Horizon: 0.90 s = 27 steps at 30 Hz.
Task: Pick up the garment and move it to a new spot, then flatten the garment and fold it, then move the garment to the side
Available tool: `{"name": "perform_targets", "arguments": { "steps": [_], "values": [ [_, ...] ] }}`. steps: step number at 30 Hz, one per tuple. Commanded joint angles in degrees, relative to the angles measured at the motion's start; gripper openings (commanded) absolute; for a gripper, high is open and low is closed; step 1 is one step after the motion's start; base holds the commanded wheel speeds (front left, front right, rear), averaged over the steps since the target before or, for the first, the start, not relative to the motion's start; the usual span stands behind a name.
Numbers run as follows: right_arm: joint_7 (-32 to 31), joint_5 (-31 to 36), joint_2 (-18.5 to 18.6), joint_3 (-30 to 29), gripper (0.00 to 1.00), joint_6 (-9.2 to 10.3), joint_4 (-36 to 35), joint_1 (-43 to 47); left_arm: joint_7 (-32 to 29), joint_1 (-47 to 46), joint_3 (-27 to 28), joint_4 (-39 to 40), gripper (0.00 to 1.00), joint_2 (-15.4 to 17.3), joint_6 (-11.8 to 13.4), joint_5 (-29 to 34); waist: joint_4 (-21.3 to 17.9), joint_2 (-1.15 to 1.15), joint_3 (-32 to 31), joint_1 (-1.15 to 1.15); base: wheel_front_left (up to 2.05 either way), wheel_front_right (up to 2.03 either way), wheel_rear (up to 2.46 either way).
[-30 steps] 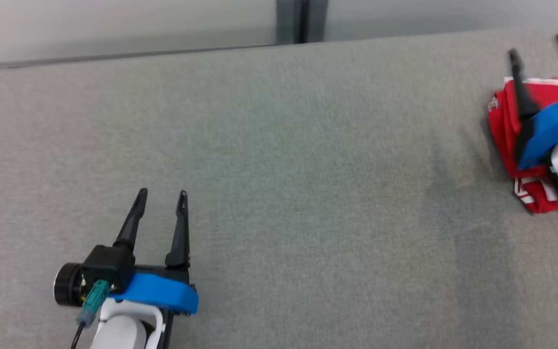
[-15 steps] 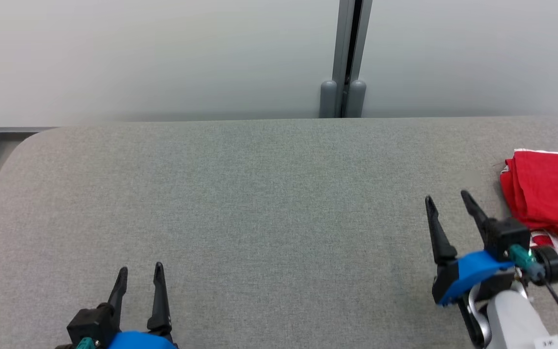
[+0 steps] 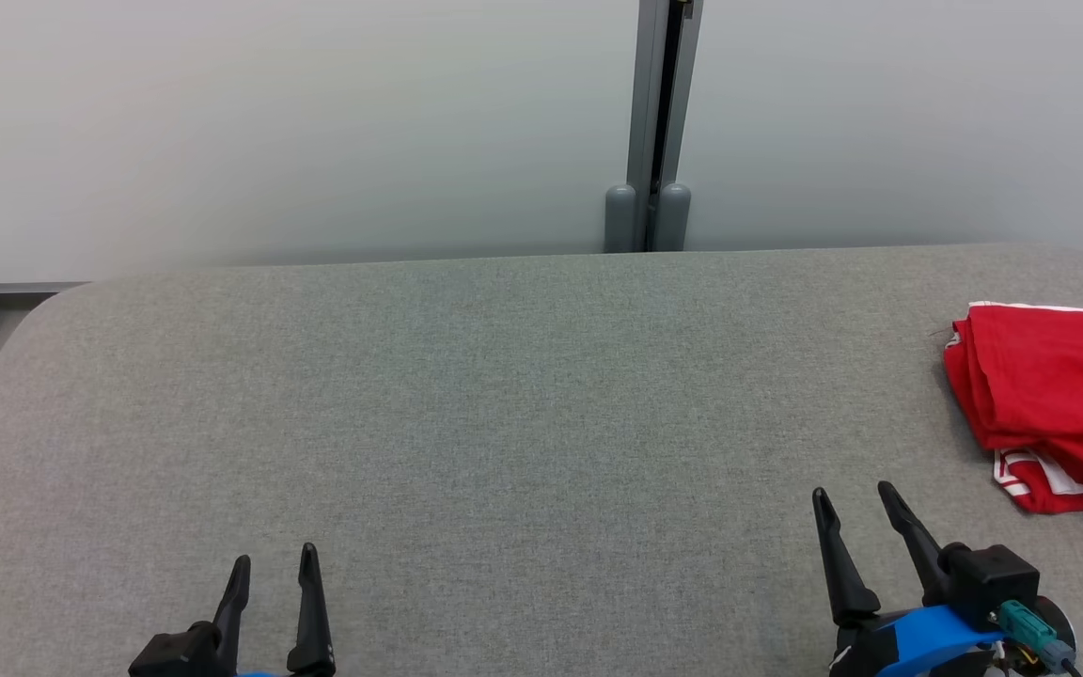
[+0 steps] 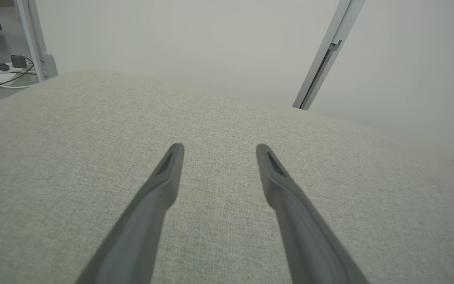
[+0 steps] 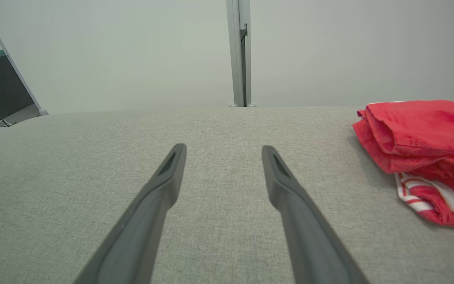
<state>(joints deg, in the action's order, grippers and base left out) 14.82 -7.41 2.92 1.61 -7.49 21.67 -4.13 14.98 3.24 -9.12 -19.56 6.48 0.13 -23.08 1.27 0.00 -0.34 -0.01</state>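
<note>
At the far right of the table [image 3: 504, 395]: the red garment [image 3: 1049, 395], lying in bundled layers with white-striped trim at its near end; it seems folded, though the frame cuts off its right side.
Left gripper [image 3: 274, 556]: near left, above the grey cloth surface, fingers spread, holding nothing.
Right gripper [image 3: 852, 491]: near right, fingers apart, empty, near the garment but clear of it.
Behind: pale wall, grey post [image 3: 654, 122].

Even diffuse light; soft shadows; sharp focus; wrist-view edges curved

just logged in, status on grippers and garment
Left gripper open, empty. Right gripper open, empty. Red garment folded, ahead-right of right gripper, untouched. Only grey table between them.
</note>
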Motion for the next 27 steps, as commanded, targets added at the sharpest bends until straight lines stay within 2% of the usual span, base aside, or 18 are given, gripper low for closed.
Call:
{"name": "perform_targets", "arguments": {
  "steps": [1,22,23,27],
  "values": [
    [0.4,0.1,0.0,-0.1,1.0,0.0,-0.5,1.1,0.3,0.0,0.3,0.5,1.0,-0.2,0.0,0.9,-0.1,0.0,0.0,0.01,0.0,0.0,0.0],
    [0.4,0.2,0.0,-0.6,1.0,0.0,-1.4,1.4,0.3,-1.1,0.6,0.6,1.0,-0.4,0.5,4.3,0.2,0.0,0.3,0.01,0.0,0.0,0.0],
    [0.2,0.4,0.0,-0.5,0.0,0.0,-1.1,0.8,0.0,-0.2,0.7,0.6,0.0,-0.5,0.4,4.1,0.2,0.0,0.3,0.01,0.0,0.0,0.0],
    [-0.3,0.0,-0.1,-0.5,0.0,0.0,0.7,1.3,-0.4,0.5,0.8,-1.2,0.0,-1.0,0.4,3.7,0.2,0.0,0.3,0.01,0.0,0.0,0.0]
  ]
}}
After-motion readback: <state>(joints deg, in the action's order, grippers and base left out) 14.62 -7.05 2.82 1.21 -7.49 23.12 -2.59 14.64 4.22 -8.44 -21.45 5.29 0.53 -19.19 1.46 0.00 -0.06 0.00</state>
